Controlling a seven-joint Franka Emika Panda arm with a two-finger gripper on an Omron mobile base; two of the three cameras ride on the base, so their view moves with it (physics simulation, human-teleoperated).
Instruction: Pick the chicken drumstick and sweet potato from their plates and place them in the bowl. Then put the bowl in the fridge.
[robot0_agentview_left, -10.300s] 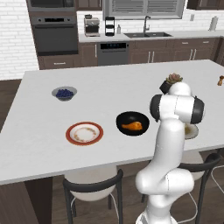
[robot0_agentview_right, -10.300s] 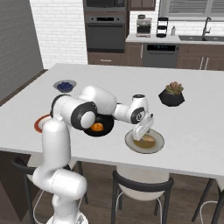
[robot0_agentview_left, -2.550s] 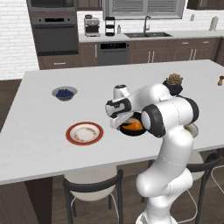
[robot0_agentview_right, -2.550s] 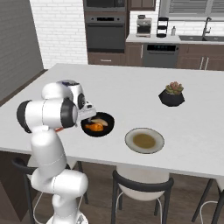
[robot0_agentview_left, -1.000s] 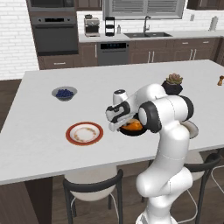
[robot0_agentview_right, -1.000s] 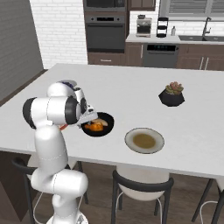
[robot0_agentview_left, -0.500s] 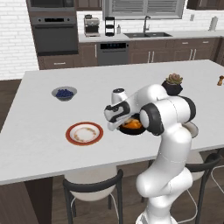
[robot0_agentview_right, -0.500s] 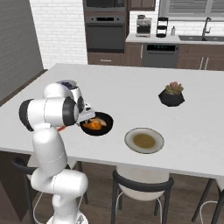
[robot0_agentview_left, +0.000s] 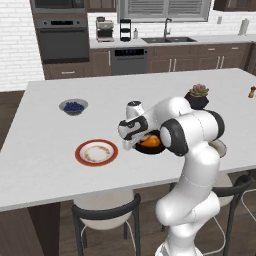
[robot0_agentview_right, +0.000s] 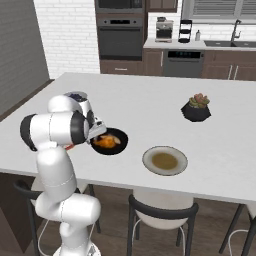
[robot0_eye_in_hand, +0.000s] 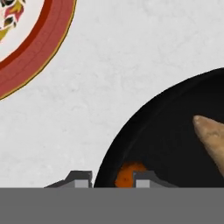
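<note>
Hand view showing the gripper (robot0_eye_in_hand: 113, 178) straddling the near rim of the black bowl (robot0_eye_in_hand: 175, 131), one finger inside and one outside, jaws narrowed but not visibly clamped, the sweet potato (robot0_eye_in_hand: 211, 136) and chicken drumstick (robot0_eye_in_hand: 127, 173) lying inside on the island counter (robot0_eye_in_hand: 109, 74).

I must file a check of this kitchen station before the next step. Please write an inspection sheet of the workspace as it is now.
Surface: white island counter.
Job's things: black bowl holds orange food; red-rimmed plate and grey plate have no food.
Clutter: blueberry bowl, potted succulent.
Grippers: gripper straddling the bowl's rim, one finger inside, one outside.
Cables: nothing seen.
Surroundings: wall oven, sink.
</note>
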